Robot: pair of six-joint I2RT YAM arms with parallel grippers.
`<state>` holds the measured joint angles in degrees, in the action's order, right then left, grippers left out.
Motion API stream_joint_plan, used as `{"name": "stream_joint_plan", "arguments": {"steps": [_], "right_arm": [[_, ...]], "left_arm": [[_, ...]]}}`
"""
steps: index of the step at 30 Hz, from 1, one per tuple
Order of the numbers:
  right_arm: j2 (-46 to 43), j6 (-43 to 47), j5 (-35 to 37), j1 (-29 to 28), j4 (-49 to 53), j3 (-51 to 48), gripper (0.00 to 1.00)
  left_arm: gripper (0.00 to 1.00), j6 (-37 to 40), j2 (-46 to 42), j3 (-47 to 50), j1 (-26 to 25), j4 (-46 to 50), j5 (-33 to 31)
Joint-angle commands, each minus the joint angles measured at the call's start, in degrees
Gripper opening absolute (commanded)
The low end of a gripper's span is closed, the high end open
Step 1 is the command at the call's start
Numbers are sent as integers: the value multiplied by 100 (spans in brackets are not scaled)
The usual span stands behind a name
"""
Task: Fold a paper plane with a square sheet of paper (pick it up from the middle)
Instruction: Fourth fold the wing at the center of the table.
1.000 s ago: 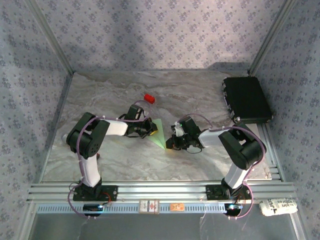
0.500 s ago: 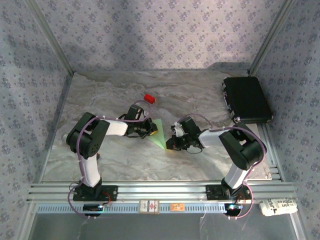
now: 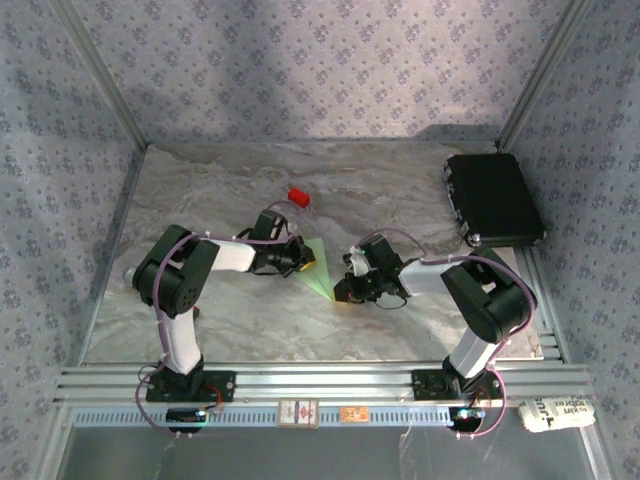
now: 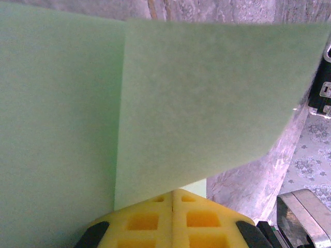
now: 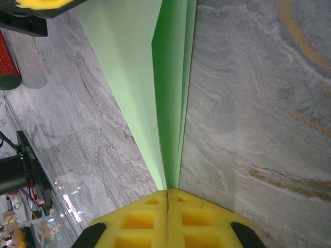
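Presently the paper (image 3: 318, 268), folded to a wedge, is held on the near side of the red block (image 3: 298, 196). It is pinched at one side by the left gripper (image 4: 173, 199) and at its tip by the right gripper (image 5: 167, 195), probably so the layers are stopped from springing apart.

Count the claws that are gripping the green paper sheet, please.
2. The left claw is shut on the left side of the pale-green sheet; the right claw is shut on its right side.
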<state>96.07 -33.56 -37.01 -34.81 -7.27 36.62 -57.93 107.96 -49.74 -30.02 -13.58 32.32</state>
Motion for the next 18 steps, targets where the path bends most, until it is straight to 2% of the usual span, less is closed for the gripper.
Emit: {"name": "stream_joint_plan", "arguments": {"steps": [1, 10, 18], "right_arm": [[164, 114, -39, -70, 934, -165, 2], [21, 166, 34, -79, 1113, -195, 6], [41, 199, -15, -83, 1137, -190, 5]], "left_arm": [[5, 63, 146, 150, 83, 280, -292], [5, 63, 146, 153, 76, 269, -305], [5, 63, 155, 164, 77, 260, -298]]}}
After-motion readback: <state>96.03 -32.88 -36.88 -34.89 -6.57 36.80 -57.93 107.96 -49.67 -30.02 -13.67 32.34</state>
